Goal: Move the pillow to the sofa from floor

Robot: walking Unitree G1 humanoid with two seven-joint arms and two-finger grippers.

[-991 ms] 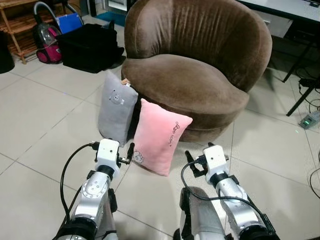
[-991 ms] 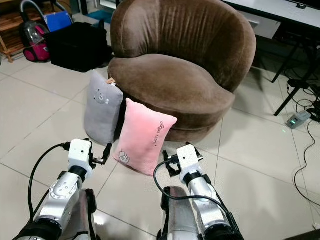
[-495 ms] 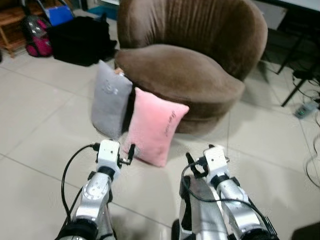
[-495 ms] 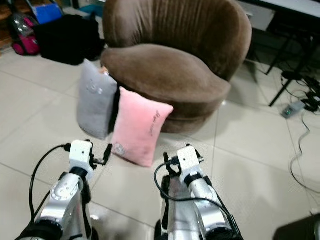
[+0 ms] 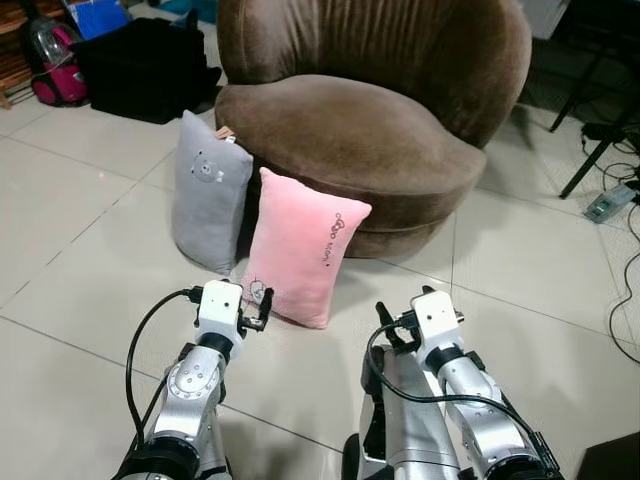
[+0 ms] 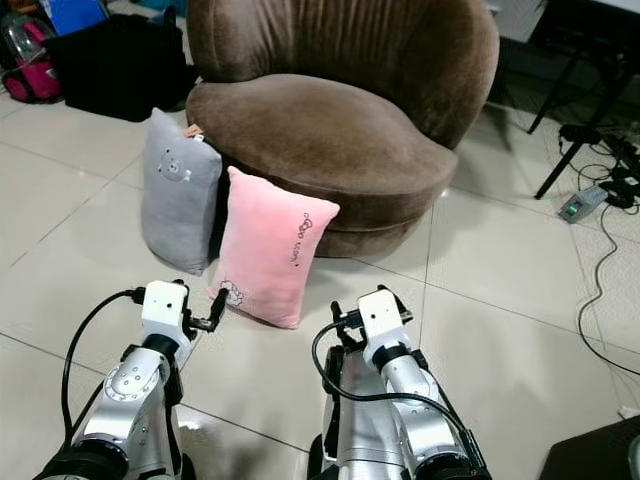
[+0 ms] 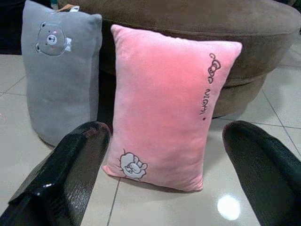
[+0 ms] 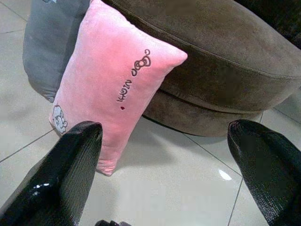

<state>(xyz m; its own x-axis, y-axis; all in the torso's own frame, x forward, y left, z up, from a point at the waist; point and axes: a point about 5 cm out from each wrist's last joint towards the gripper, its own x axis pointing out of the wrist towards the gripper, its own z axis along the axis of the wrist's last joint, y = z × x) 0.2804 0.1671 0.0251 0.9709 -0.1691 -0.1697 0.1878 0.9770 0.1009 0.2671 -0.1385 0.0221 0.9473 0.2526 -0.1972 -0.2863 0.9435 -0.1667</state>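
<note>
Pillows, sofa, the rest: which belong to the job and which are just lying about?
Job: pink pillow, grey pillow, both standing on the floor against the sofa; left end effector and right end effector, both open.
Lying about: black bag, vacuum cleaner, cables.

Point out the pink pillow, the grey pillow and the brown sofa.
pink pillow (image 5: 303, 247), left eye view, middle of its front face.
grey pillow (image 5: 207, 200), left eye view, middle of its front face.
brown sofa (image 5: 355, 130), left eye view, top of the seat cushion.
</note>
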